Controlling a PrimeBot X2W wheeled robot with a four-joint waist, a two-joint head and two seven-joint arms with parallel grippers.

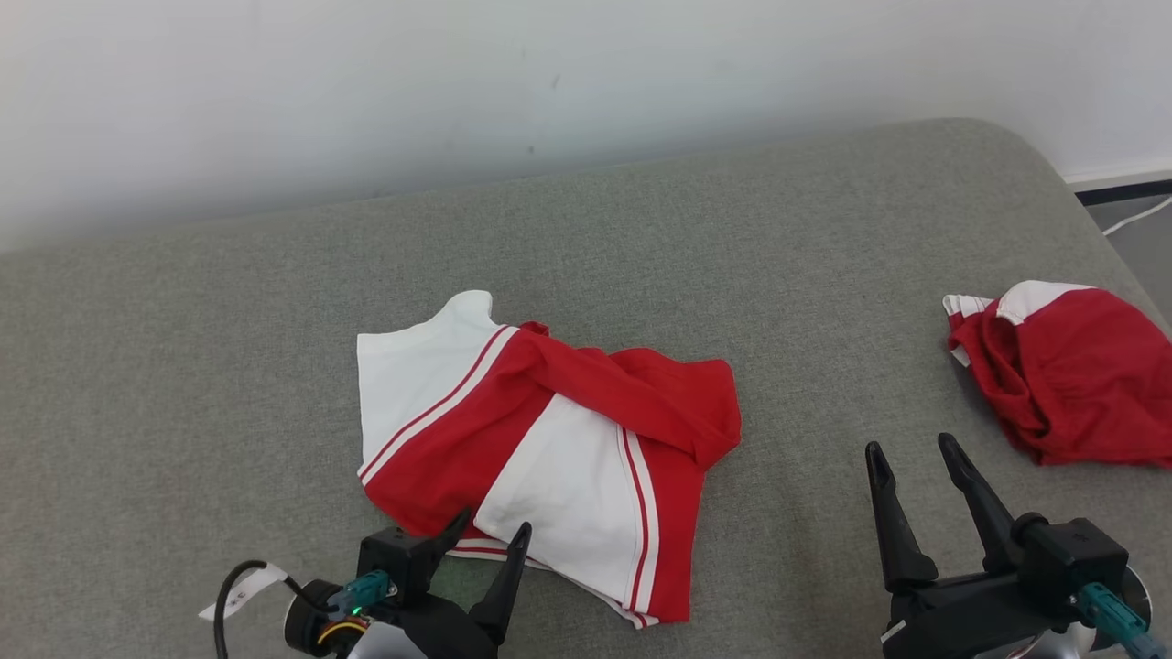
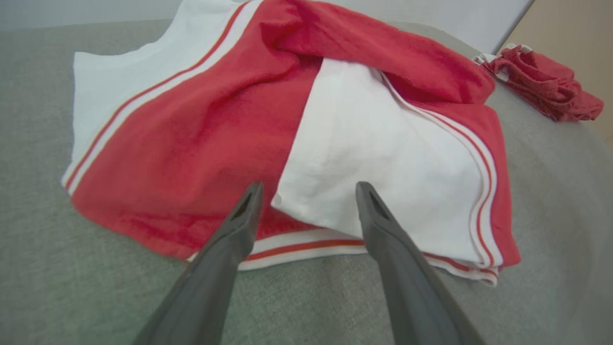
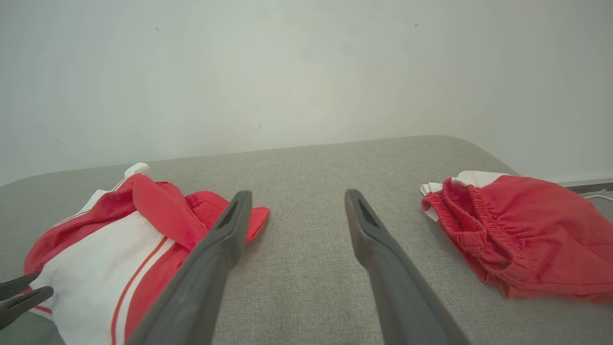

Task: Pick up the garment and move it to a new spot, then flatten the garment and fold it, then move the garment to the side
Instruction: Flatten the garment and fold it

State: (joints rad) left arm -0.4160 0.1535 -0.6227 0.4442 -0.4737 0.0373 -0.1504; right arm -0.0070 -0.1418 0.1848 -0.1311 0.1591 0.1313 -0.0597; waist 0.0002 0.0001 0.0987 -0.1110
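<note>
Garment (image 1: 549,458) crumpled on pad (image 1: 229,366); second red garment (image 1: 1071,375) rightward; left claw (image 1: 493,523) at hem, right claw (image 1: 911,445) between, both spread.

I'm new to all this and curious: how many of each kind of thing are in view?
Garments, red and white: 2, the middle garment and the right-hand garment.
Grippers: 2, the left gripper and the right gripper, both open.
Total: 4.

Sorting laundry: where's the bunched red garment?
The bunched red garment lies at the head view's far right, on the grey cushion, just beyond the right gripper.
</note>
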